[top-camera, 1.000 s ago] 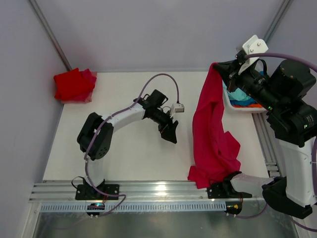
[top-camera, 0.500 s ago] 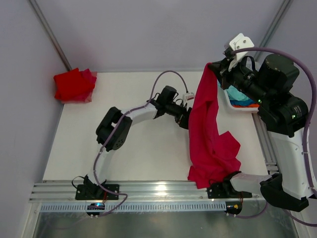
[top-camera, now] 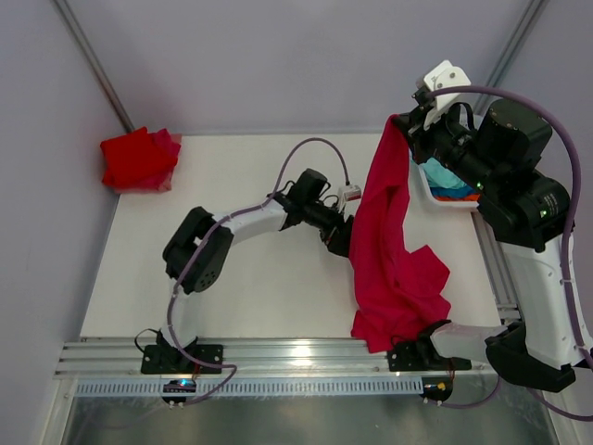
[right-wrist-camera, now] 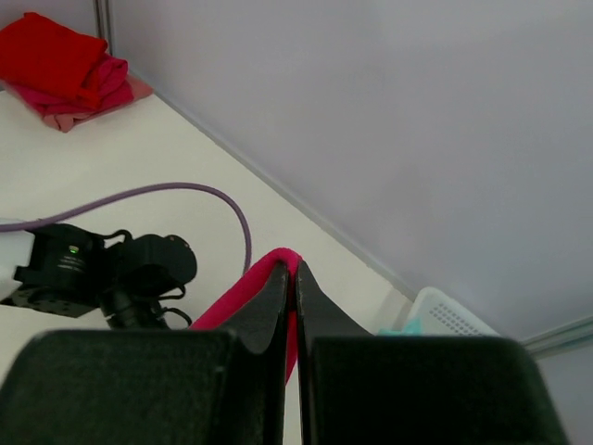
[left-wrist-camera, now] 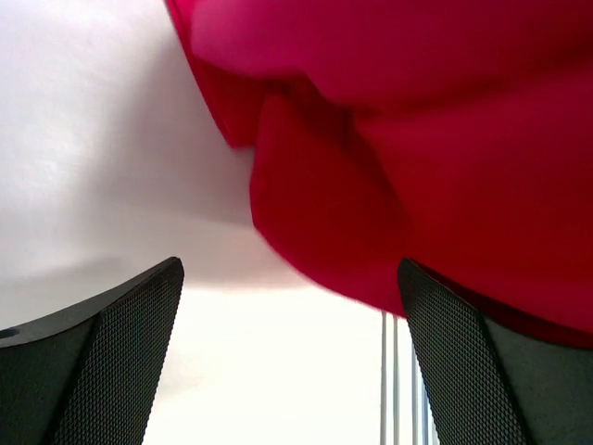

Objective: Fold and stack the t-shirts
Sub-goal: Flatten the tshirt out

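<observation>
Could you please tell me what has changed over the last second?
The left pincer swung right across the table to the edge of the hanging crimson t-shirt, jaws open, nothing gripped yet. The right pincer shifted slightly left, still shut on the t-shirt's top. The folded red stack in the far left corner stayed put.

crimson-pink t-shirt (top-camera: pixel 394 250), red and pink folded stack (top-camera: pixel 137 159), white table (top-camera: pixel 250 278), white basket (right-wrist-camera: pixel 445 317)

The crimson t-shirt (top-camera: pixel 394 250) is soft matt cloth, the table (top-camera: pixel 259 287) smooth.
</observation>
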Controlling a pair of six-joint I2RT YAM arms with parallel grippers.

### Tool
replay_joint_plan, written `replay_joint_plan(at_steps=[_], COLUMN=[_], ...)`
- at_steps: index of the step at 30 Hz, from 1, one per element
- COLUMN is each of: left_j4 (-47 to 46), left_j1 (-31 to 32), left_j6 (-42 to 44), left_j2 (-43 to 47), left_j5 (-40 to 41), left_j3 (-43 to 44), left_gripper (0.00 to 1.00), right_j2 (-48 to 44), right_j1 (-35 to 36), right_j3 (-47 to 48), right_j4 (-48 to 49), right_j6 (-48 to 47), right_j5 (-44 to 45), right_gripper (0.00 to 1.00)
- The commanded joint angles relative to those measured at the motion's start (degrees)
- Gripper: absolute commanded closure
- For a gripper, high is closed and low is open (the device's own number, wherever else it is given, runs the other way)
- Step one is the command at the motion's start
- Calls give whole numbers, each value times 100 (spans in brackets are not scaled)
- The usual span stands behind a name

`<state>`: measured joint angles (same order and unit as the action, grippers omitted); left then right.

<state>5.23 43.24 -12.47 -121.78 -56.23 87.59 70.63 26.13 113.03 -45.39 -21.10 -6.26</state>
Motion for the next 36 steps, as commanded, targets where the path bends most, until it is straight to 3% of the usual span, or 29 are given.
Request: replay_joint_plan(at_steps=[1, 7, 15, 24, 32, 33, 35, 36], left_j4=[919, 769, 391, 21, 540, 557, 575, 593], left_j1=[-123, -150, -88, -36, 114, 123, 123, 123], left_j6=[1555, 1379, 1063, 676, 667, 676, 684, 711], left_j2=[1233, 1542, 1525, 1078, 471, 453, 470, 488], left_j5=[306, 15, -178, -248, -310, -327, -301, -266], left_j3=[-750, -1332, -1166, -455, 513, 522, 478, 452], left_gripper=[1, 1, 1, 1, 3, 26, 58, 85], right_j2=[-129, 3, 82, 47, 197, 205, 214, 214], right_j1=[-3, -3, 6, 6, 6, -3, 6, -3], right_j3=[26, -71, -53, -97, -97, -80, -62, -53], right_j4=[425, 469, 478, 460, 434, 434, 434, 434], right_j6=[-78, -17, -17, -8, 1, 10, 1, 1], right_j5=[222, 116, 134, 125, 108, 108, 108, 116], right_gripper=[97, 97, 97, 97, 97, 97, 97, 97])
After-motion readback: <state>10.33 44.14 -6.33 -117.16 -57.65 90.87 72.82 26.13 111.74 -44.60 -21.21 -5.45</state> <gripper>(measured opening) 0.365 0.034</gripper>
